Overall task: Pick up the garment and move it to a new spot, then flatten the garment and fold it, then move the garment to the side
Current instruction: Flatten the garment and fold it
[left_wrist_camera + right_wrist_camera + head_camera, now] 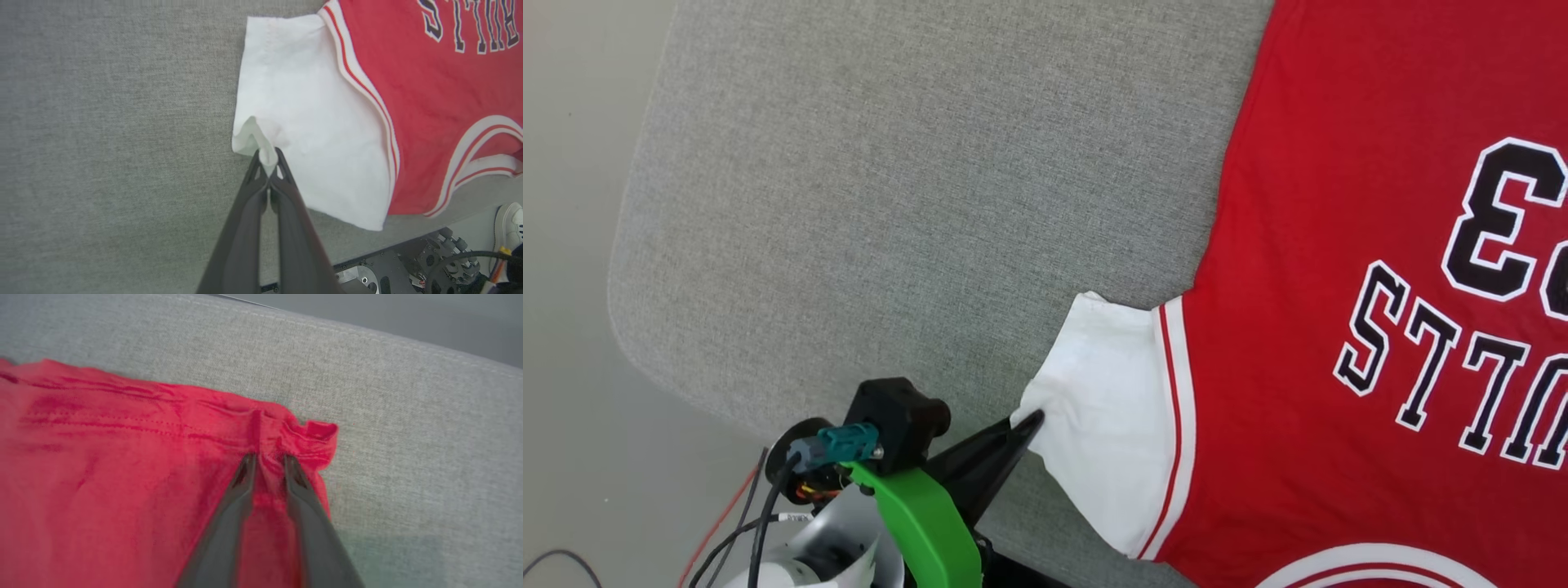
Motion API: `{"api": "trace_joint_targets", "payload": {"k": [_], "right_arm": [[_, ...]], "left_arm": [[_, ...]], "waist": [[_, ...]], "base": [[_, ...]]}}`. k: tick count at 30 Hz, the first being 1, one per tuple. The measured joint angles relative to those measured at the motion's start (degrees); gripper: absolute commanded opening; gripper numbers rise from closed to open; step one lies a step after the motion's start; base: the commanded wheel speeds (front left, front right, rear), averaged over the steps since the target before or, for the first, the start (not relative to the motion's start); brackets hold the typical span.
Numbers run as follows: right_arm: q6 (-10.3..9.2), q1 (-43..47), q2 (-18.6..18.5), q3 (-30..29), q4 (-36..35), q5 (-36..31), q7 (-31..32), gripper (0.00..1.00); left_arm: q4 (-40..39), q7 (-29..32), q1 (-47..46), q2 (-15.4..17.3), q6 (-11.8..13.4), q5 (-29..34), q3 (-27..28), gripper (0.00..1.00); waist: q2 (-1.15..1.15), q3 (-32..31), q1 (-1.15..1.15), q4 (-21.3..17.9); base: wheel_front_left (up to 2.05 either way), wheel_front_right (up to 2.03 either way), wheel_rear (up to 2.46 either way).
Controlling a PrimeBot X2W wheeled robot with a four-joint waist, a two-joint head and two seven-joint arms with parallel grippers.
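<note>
Currently the left claw (267, 157) is pinching the garment (1298, 286) by its white sleeve (310, 122), and the right claw (267, 459) is nipping the red hem (229, 412). Pulling gently and evenly outward would likely be flattening it best.

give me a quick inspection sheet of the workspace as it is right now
surface: grey woven pad
job's things: the garment lies spread out, lettering up; white sleeve laid out to the side
clutter: nothing seen
end effectors: left end effector shut on the sleeve's edge; right end effector pinches a pucker at the red hem corner
cables: black and red cables behind the left wrist, off the pad
surroundings: pale floor; white shoe beside the robot's base
</note>
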Motion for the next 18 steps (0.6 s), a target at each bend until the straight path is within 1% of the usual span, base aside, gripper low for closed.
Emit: {"api": "trace_joint_targets", "payload": {"k": [4, 8, 12, 16, 18], "right_arm": [[0.00, 1.53, -0.14, 0.78, 1.19, -0.09, -2.03, 0.00], [0.01, 3.63, 0.51, 0.03, 3.21, -0.16, -4.43, 0.00], [0.01, 6.67, 1.44, -0.57, 4.67, -0.05, -5.66, 0.00], [0.01, 11.93, 2.23, -0.14, 4.99, 0.65, -7.64, 0.00], [0.01, 19.56, 3.23, -0.15, 4.47, 2.65, -9.11, 0.00]], "left_arm": [[0.40, -0.33, -0.18, -0.04, 0.20, 0.00, 0.45, 0.00], [0.56, -0.32, -0.20, -0.03, 0.32, -0.10, 0.48, 0.00], [0.98, 0.12, -0.18, 0.51, 1.54, 0.02, 0.96, 0.00], [1.67, 0.11, 0.16, 0.78, 2.38, -0.42, 1.87, 0.00], [2.99, 0.26, 1.30, 1.55, 3.43, -0.51, 2.29, 0.00]], "waist": [[0.00, -1.23, 0.00, -0.59], [0.00, -3.05, 0.00, -1.36], [0.00, -5.54, 0.00, -2.47], [0.00, -8.56, -0.01, -3.89], [0.00, -13.06, -0.01, -5.98]], "base": [[0.00, 0.00, 0.00], [0.00, 0.00, 0.00], [0.00, 0.00, 0.00], [0.00, 0.00, 0.00], [0.00, 0.00, 0.00]]}}
